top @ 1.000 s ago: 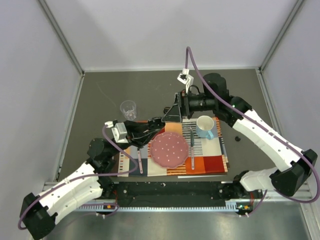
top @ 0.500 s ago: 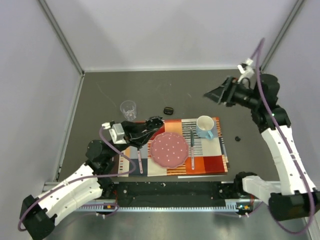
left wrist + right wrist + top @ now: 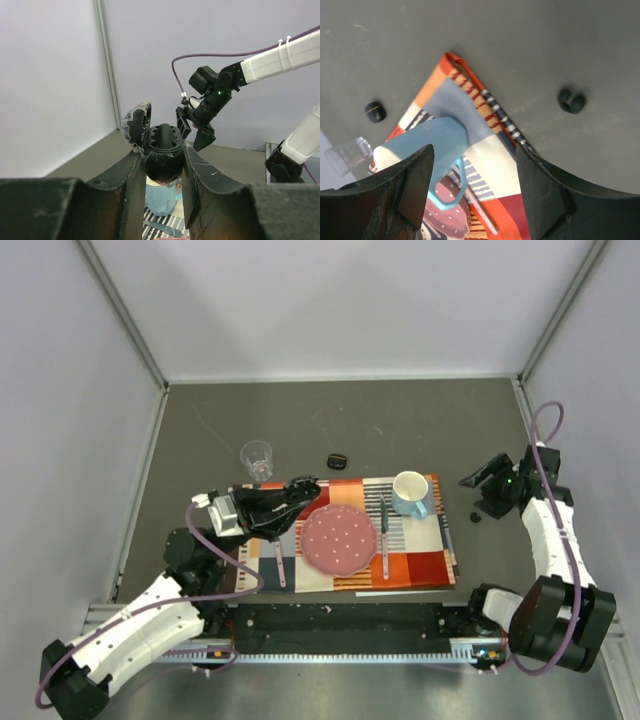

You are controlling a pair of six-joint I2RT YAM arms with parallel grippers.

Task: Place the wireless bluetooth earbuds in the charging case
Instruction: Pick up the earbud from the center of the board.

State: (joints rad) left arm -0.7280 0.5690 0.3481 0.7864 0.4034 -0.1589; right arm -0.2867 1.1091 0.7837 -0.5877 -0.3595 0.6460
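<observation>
The two earbuds (image 3: pixel 476 517) lie touching each other on the grey table just right of the placemat; in the right wrist view the earbuds (image 3: pixel 571 100) are small glossy black blobs. The charging case (image 3: pixel 337 460), a small black pebble, sits beyond the mat's far edge; the right wrist view shows a pale streak on the case (image 3: pixel 375 111). My right gripper (image 3: pixel 478 492) hangs open and empty above the table just right of the mat's far right corner, near the buds (image 3: pixel 474 152). My left gripper (image 3: pixel 305 485) is shut on a black ribbed rounded object (image 3: pixel 162 150) with a domed flap on its left.
A patterned placemat (image 3: pixel 420 565) carries a pink dotted plate (image 3: pixel 340 538), a blue mug (image 3: pixel 410 492), a knife (image 3: pixel 384 530) and a spoon (image 3: pixel 279 565). A clear glass (image 3: pixel 257 455) stands behind the mat's left corner. Grey walls close in the table.
My right arm swung from the table's middle out to the right and came down beside the mat's right edge, uncovering the case. Its jaws narrowed slightly. The left arm barely moved.
</observation>
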